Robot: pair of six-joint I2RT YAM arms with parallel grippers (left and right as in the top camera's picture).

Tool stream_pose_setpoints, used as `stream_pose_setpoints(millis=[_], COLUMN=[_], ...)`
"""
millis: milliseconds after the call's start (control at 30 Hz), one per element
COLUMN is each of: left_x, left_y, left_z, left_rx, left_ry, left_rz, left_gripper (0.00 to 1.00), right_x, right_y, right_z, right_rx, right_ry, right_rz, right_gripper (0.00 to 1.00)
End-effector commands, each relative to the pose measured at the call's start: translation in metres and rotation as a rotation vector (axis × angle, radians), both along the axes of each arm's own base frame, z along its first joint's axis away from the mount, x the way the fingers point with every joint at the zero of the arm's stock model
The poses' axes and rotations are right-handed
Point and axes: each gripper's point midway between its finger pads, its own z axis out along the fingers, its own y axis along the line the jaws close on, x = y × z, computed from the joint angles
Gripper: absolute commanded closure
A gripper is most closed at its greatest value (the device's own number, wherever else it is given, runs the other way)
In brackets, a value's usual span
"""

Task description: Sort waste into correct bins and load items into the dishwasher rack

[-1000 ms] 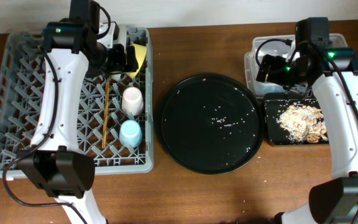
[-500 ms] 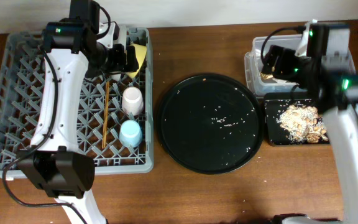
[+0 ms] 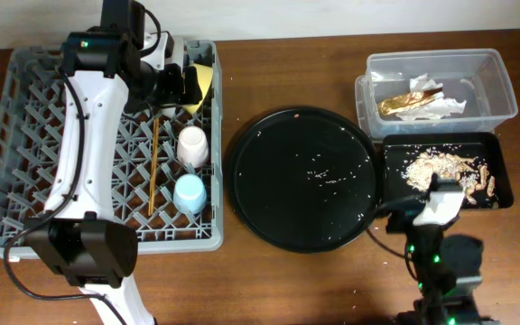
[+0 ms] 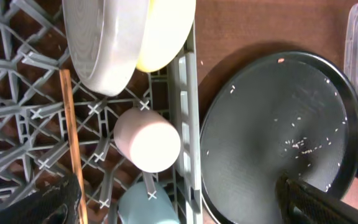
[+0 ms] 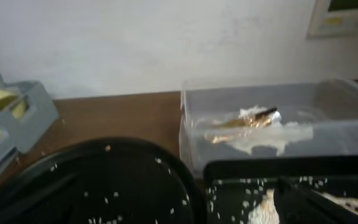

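The grey dishwasher rack [image 3: 25, 135] holds the pale plate [image 4: 101, 43] and the yellow bowl [image 4: 163, 31] on edge at its back right. It also holds the pink cup [image 3: 192, 144], the blue cup [image 3: 189, 192] and the wooden chopsticks [image 3: 154, 167]. My left gripper [image 3: 174, 86] hovers over the plate and bowl, open and empty [image 4: 173, 202]. The clear tub [image 3: 504, 86] holds the gold foil wrapper [image 3: 409, 102] and white paper [image 3: 452, 106]. The shallow black tray [image 3: 504, 185] holds food scraps [image 3: 436, 167]. My right gripper [image 3: 439, 191] hovers at that tray's near edge, open and empty [image 5: 166, 205].
The large round black tray [image 3: 303, 178] lies between the rack and the bins, dotted with crumbs. A pale wall stands behind the table in the right wrist view. Bare wood runs along the table's front edge.
My right arm has drawn back from over the clear tub to the near table edge, folded. The foil and paper now show in the tub. The left arm has not moved.
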Motion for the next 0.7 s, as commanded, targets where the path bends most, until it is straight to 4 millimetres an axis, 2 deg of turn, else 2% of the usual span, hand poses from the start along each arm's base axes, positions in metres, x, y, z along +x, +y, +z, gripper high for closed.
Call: stream_pose_setpoints(millis=[0, 233, 667], left_x=[0.000, 0.000, 0.000], left_y=[-0.001, -0.001, -0.001], left_z=[0.008, 0.008, 0.008], left_rx=[-0.007, -0.007, -0.007], left_ry=[-0.023, -0.023, -0.023], left_rz=[-0.006, -0.006, -0.006], left_gripper=[0.01, 0.01, 0.01], right_x=[-0.010, -0.018, -0.021], right_y=[0.001, 0.006, 0.006], right_z=[-0.017, -0.041, -0.042], right_rx=[-0.003, 0.000, 0.000], right_ry=[-0.042, -0.063, -0.064], right_rz=[0.015, 0.042, 0.041], right_gripper=[0.01, 0.01, 0.02])
